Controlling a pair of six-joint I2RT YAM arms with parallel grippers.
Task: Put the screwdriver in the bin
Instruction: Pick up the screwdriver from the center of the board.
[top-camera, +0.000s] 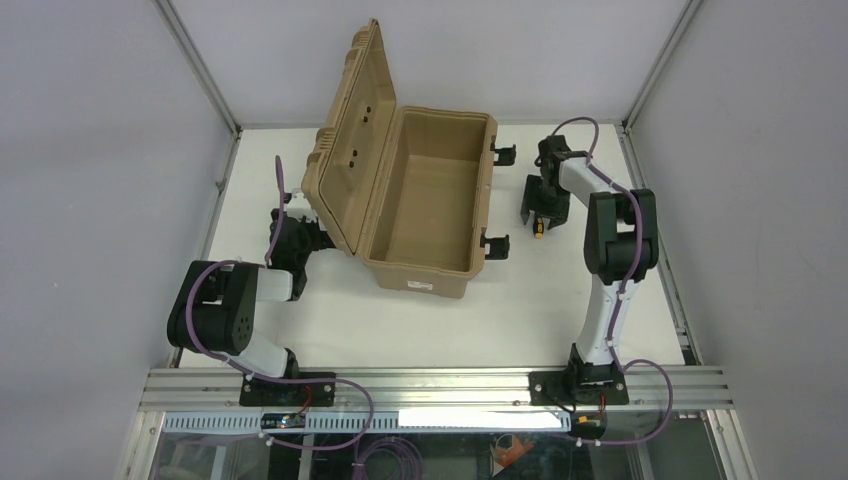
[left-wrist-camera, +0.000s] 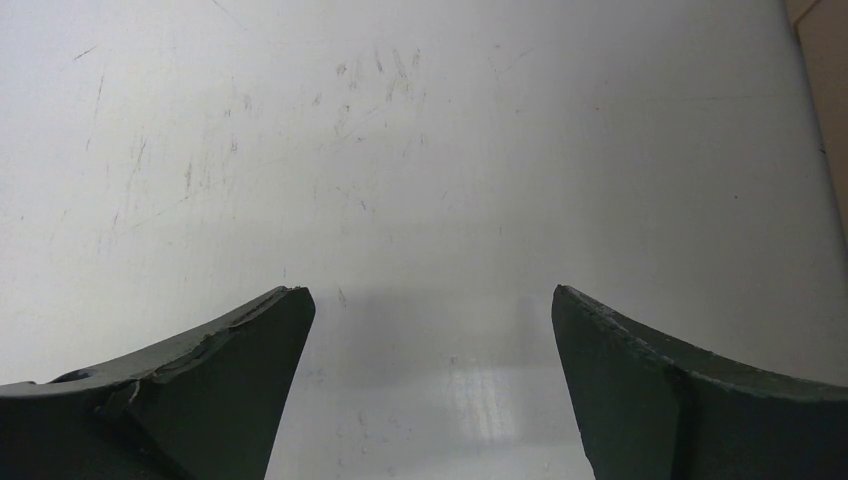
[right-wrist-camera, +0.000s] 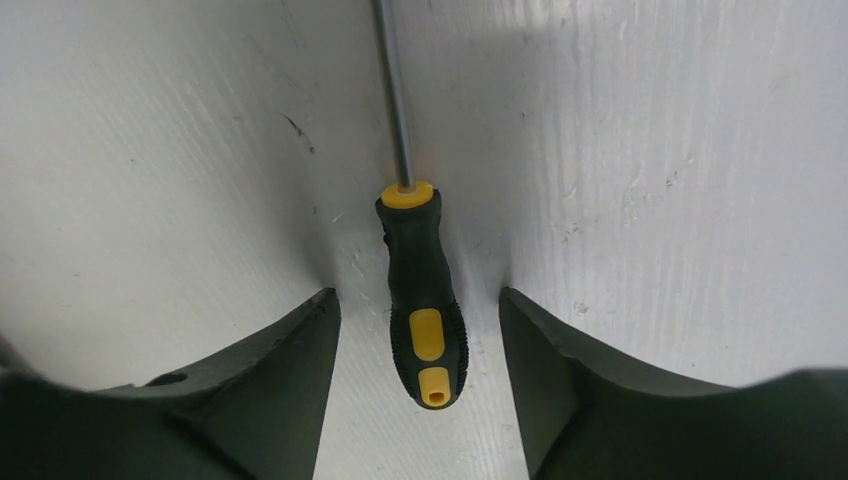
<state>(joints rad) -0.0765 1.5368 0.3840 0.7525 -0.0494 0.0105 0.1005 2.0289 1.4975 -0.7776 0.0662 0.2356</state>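
Observation:
The screwdriver (right-wrist-camera: 421, 290) lies flat on the white table, black handle with yellow patches, thin shaft running away from the wrist camera. In the top view only its yellow end (top-camera: 539, 231) shows under the right gripper. My right gripper (right-wrist-camera: 419, 305) is open, low over the table, one finger on each side of the handle with a gap on both sides. The tan bin (top-camera: 425, 200) stands left of it with its lid raised open and its inside bare. My left gripper (left-wrist-camera: 430, 300) is open and empty over bare table, beside the bin's lid (top-camera: 352, 130).
The bin's black latches (top-camera: 495, 243) stick out toward the right gripper. A strip of the bin's tan wall (left-wrist-camera: 828, 90) shows at the right edge of the left wrist view. Grey walls enclose the table on three sides.

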